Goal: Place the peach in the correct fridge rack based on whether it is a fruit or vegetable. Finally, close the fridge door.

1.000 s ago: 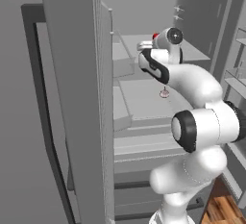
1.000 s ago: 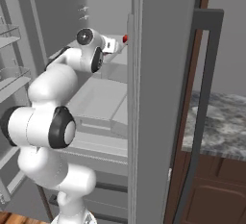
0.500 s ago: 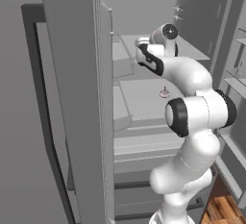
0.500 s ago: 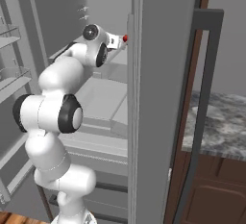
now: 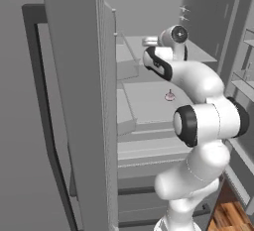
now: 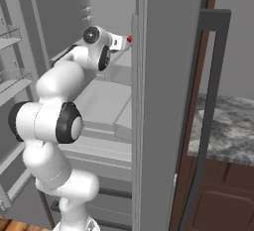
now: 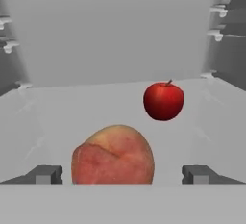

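Dark finger tips of the gripper (image 7: pixel 120 175) rise at the bottom of the hand view, spread wide apart, with the peach (image 7: pixel 113 155) sitting between them. Neither tip touches the fruit; a clear gap shows on each side, so the fingers are open and hold nothing. The peach is pale orange-pink with a redder patch low on its left, and it rests on the fridge rack (image 7: pixel 57 117), the wide pale grey shelf plate that runs across the fridge.

Farther back on the same rack, to the right of the peach and well apart from it, stands a red apple (image 7: pixel 164 100) with a short stem. Behind it the rack meets the plain grey back wall of the fridge, and small shelf pegs (image 7: pixel 218 10) stick out of the side walls above.

From the left base view the white arm (image 5: pixel 198 121) climbs from the lower right and bends forward into the open fridge, its hand reaching over the upper shelf. A lower shelf (image 5: pixel 149 101) lies beneath the arm, and a tiny reddish mark sits on it that is too small to name. The open fridge door (image 5: pixel 79 101) stands on edge in the foreground at the left.

In the right base view the arm's wrist (image 6: pixel 96 44) points toward the right side of the fridge, and a small spot of red (image 6: pixel 130 39) shows just beside the hand's end, at the edge of the grey door panel (image 6: pixel 163 101).
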Available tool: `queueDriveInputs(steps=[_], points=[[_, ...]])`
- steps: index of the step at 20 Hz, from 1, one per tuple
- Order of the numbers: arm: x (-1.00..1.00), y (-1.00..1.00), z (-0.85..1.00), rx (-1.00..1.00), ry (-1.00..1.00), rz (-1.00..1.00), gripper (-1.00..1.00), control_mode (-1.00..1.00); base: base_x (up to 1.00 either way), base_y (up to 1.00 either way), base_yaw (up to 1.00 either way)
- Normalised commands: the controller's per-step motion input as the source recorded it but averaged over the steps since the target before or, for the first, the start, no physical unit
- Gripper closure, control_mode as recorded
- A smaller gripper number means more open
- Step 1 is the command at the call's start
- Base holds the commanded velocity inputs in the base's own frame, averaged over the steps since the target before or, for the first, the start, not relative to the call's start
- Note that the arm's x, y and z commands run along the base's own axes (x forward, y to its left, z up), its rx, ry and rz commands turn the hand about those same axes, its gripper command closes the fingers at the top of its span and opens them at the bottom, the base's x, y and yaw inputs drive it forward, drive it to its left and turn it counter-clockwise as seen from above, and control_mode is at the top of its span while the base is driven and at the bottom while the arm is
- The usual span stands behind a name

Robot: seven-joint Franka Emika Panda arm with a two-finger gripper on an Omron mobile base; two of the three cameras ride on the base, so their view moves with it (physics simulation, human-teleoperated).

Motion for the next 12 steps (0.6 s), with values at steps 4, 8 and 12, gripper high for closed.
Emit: queueDriveInputs(steps=[4,8,12], points=[[-0.62,0.00,0.26,0.00,-0.01,0.00,-1.00,-1.00,0.00,0.00,0.00],[-0.99,0.00,0.02,0.00,0.00,0.00,-1.00,-1.00,0.00,0.00,0.00],[-1.00,0.00,0.00,0.00,0.00,0.00,-1.00,-1.00,0.00,0.00,0.00]])
